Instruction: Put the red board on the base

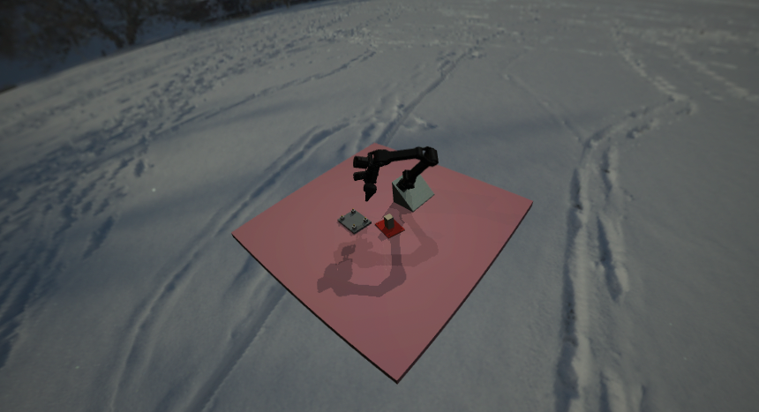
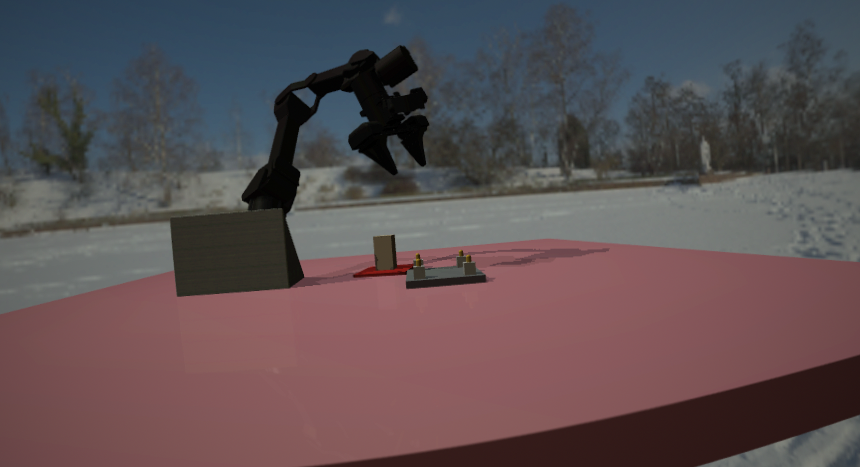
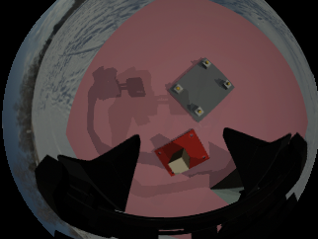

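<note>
One red board (image 1: 395, 231) (image 2: 365, 272) (image 3: 197, 143); one handle (image 1: 388, 220) (image 2: 383, 252) (image 3: 179, 165); one grey base (image 1: 354, 221) (image 2: 445, 277) (image 3: 199, 90); four posts; four gold pins; one arm (image 1: 398, 155) (image 2: 287, 133); one desk (image 1: 393, 314) (image 2: 481, 368) (image 3: 143, 39).

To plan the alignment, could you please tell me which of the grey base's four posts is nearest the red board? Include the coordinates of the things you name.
The post (image 1: 365, 220) (image 2: 421, 262) (image 3: 198, 112) lowest in the wrist view; the other three stand farther from the board (image 1: 394, 230) (image 2: 367, 272) (image 3: 197, 144).
</note>
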`<action>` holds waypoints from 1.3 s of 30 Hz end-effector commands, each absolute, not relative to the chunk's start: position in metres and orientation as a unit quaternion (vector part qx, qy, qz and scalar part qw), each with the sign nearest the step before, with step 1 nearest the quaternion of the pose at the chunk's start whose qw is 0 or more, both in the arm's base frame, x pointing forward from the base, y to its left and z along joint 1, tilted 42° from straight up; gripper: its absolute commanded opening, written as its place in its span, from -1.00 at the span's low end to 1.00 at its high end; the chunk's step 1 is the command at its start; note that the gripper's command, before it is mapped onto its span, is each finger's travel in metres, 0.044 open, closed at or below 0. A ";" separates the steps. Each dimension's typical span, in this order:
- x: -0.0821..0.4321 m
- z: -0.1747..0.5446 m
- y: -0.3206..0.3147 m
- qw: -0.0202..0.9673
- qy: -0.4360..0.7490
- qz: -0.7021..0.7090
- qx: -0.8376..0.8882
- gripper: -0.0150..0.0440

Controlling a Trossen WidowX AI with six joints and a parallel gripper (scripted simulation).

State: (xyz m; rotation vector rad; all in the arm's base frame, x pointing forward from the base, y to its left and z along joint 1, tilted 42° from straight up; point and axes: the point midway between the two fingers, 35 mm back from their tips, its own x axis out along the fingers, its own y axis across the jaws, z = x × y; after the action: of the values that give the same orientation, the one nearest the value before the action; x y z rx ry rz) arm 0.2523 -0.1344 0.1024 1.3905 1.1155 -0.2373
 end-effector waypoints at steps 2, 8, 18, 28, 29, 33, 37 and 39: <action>0.245 0.109 -0.065 0.649 0.593 0.024 0.476 1.00; 0.232 0.115 -0.027 0.648 0.641 0.107 0.397 1.00; 0.235 0.091 -0.002 0.648 0.641 0.107 0.398 1.00; 0.238 0.076 0.012 0.648 0.641 0.107 0.397 1.00; 0.238 0.075 0.013 0.648 0.641 0.107 0.397 1.00; 0.240 0.070 0.017 0.648 0.641 0.107 0.397 1.00; 0.241 0.065 0.021 0.648 0.641 0.107 0.397 1.00; 0.242 0.062 0.023 0.649 0.641 0.107 0.397 1.00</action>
State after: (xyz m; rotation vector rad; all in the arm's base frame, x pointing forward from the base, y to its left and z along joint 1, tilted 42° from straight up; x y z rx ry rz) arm 0.2425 0.0186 0.0663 0.8933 1.4492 0.2398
